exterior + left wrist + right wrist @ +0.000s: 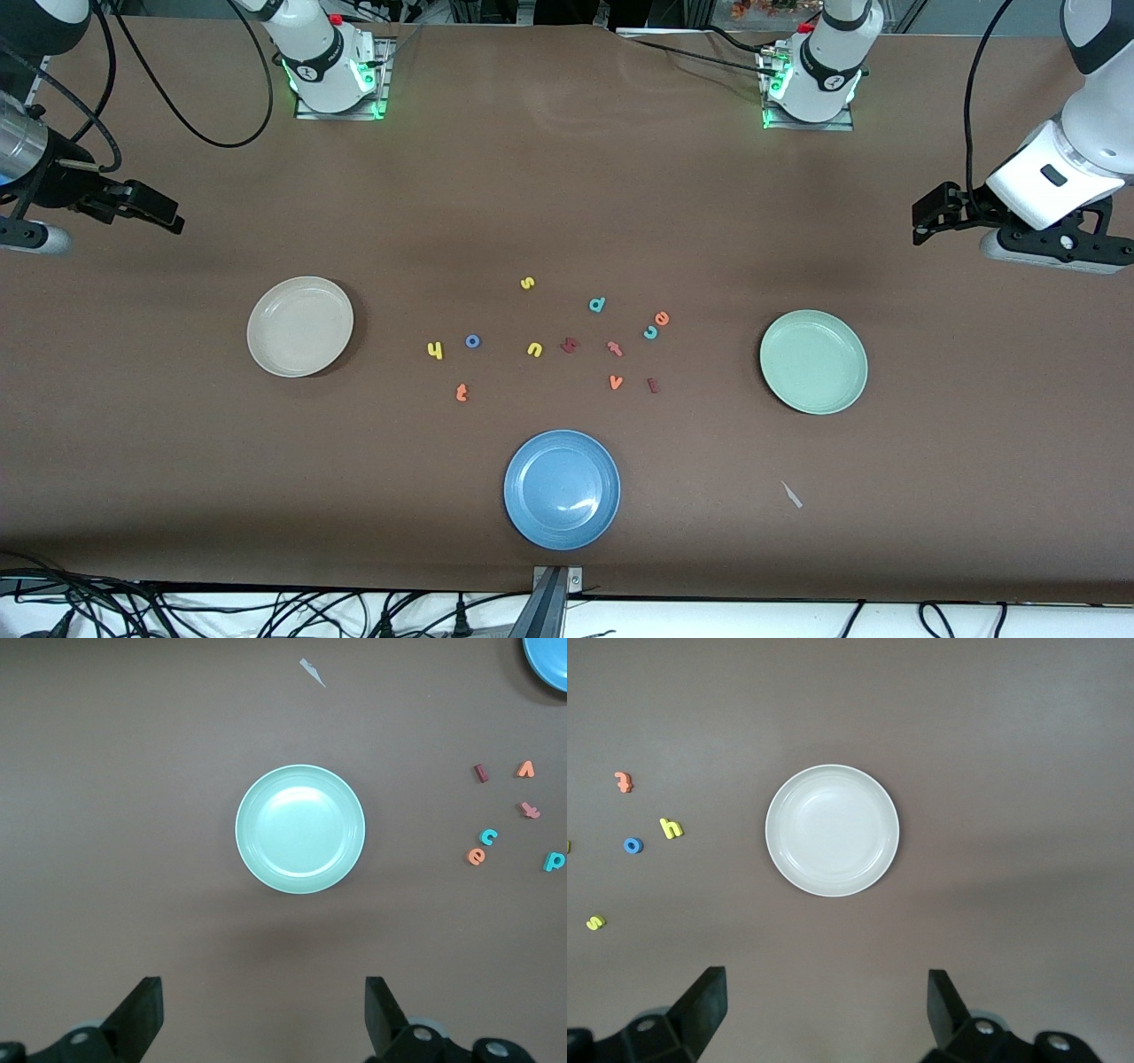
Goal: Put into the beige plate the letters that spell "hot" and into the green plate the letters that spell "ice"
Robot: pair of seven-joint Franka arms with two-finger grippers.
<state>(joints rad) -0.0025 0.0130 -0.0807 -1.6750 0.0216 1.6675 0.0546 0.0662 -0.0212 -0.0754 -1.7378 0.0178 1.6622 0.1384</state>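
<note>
- left pincer (926, 217): fingers apart, empty, above the surface near the green plate (813, 361).
- right pincer (151, 208): fingers apart, empty, near the beige plate (299, 325).
- letters: all on the surface between the plates; "h" (434, 350), "o" (472, 341), "t" (461, 392) toward beige; "i" (653, 385), "c" (650, 332), "e" (661, 318) toward green.
- blue plate (562, 488): at 6 o'clock from the letters.

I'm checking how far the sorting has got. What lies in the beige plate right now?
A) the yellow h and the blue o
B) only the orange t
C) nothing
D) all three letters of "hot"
C: the beige plate is bare, while the yellow h, blue o and orange t all lie on the table beside it.
</note>
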